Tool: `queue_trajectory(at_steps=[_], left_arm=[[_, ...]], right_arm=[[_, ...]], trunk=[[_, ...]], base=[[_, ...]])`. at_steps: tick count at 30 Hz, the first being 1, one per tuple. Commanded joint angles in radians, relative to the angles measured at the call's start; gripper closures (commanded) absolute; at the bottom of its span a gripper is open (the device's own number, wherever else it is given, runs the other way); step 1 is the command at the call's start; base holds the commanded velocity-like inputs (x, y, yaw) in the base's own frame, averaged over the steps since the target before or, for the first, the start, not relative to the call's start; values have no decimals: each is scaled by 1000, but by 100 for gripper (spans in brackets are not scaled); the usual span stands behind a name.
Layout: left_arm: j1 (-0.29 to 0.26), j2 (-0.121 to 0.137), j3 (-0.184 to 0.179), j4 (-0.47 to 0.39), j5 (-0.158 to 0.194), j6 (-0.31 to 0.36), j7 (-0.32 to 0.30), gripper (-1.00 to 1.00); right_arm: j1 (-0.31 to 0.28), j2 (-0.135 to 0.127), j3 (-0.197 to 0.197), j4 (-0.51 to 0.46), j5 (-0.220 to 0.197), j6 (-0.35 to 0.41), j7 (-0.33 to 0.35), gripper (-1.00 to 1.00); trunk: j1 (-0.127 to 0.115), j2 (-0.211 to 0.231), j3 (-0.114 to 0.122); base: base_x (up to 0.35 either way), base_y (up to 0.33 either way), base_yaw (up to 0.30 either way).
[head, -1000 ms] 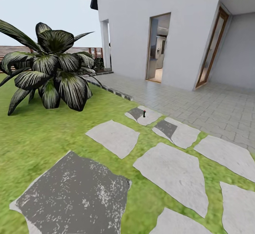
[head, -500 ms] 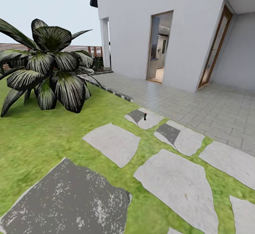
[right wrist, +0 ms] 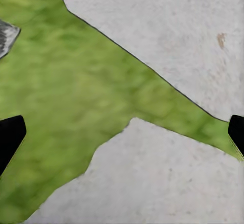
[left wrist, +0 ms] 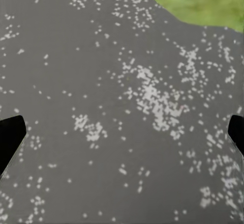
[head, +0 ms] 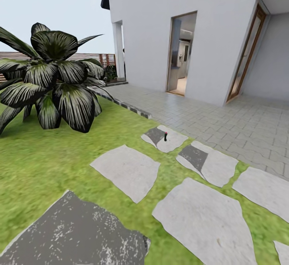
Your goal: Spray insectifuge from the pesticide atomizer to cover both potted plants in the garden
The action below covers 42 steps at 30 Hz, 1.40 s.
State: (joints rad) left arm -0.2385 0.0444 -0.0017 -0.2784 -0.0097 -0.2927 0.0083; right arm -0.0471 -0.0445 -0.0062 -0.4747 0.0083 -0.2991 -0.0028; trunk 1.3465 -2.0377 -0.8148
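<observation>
**A:** What surfaces and shapes are there?

**B:** A green lawn holds flat, irregular stepping stones, some pale grey, some dark and speckled white. A large plant with broad, striped dark leaves stands at the left. Behind it runs a brown slatted fence. A white house with an open doorway borders a grey tiled patio.

**A:** Where is the pesticide atomizer?

**B:** A tiny slim dark object with a red top stands upright on a far stepping stone, long axis vertical. It may be the atomizer; too small to tell.

**A:** And the grippers?

**B:** The left gripper hangs over dark speckled stone, jaws spread wide, nothing between them. The right gripper hangs over grass and pale stone, likewise spread wide.
</observation>
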Motion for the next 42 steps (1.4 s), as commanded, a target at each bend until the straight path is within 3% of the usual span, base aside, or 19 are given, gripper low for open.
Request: queue_trajectory(at_steps=[1,42], left_arm=[[-1,0,0,1,-1,-3,1,-100],[0,0,-1,1,-1,-3,1,-100]], right_arm=[[-1,0,-1,1,1,-3,0,-100],[-1,2,-2,-2,0,-3,0,-100]], trunk=[[0,0,-1],[0,0,-1]], base=[[338,0,0],[338,0,0]])
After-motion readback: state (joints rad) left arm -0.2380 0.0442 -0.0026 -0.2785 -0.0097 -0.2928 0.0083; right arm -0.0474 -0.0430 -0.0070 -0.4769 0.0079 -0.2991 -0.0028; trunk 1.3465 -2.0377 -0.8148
